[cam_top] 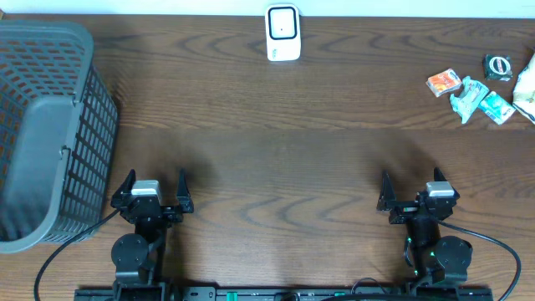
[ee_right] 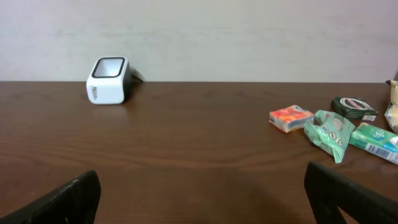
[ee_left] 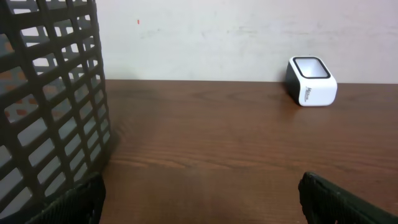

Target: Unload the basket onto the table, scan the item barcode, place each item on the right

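The white barcode scanner (cam_top: 282, 33) stands at the back middle of the table, also seen in the left wrist view (ee_left: 311, 81) and the right wrist view (ee_right: 109, 79). Small packaged items lie at the back right: an orange packet (cam_top: 444, 82) (ee_right: 290, 117), a crumpled teal packet (cam_top: 468, 98) (ee_right: 329, 134), a teal box (cam_top: 497, 108) (ee_right: 376, 142) and a black round item (cam_top: 498, 67) (ee_right: 352, 106). My left gripper (cam_top: 155, 181) (ee_left: 199, 199) and right gripper (cam_top: 411, 182) (ee_right: 202, 196) sit near the front edge, both open and empty, far from the items.
A dark grey plastic mesh basket (cam_top: 50, 125) (ee_left: 50, 106) fills the left side, close to my left gripper. A pale packet (cam_top: 527, 84) lies at the far right edge. Bare wood lies between the grippers and the scanner.
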Controlling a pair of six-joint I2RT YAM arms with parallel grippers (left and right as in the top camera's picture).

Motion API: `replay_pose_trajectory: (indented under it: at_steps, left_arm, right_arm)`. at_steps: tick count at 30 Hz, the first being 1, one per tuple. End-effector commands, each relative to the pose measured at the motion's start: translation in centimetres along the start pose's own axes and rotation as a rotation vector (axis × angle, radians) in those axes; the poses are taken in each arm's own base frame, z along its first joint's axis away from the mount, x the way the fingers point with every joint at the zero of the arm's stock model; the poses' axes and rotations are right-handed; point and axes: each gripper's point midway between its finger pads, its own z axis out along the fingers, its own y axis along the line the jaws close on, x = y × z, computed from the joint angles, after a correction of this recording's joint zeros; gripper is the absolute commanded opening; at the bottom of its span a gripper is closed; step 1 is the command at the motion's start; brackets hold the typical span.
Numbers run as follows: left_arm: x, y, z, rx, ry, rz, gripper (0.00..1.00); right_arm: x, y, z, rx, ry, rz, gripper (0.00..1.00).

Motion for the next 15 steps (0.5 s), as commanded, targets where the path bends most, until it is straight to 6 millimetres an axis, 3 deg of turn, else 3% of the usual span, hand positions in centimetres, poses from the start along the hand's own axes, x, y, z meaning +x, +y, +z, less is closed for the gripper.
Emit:
replay_pose_trajectory:
  at_steps: [1, 15]
  left_arm:
    - [1.53, 0.27, -0.01, -0.014, 0.052, 0.010, 0.98]
    - [1.55, -0.33, -0.01, 0.010, 0.053, 0.013, 0.98]
  right_arm:
    - [0.05, 0.01, -0.02, 0.002, 0.000, -0.015, 0.99]
    - [0.05, 0.01, -0.02, 0.002, 0.000, -0.015, 0.99]
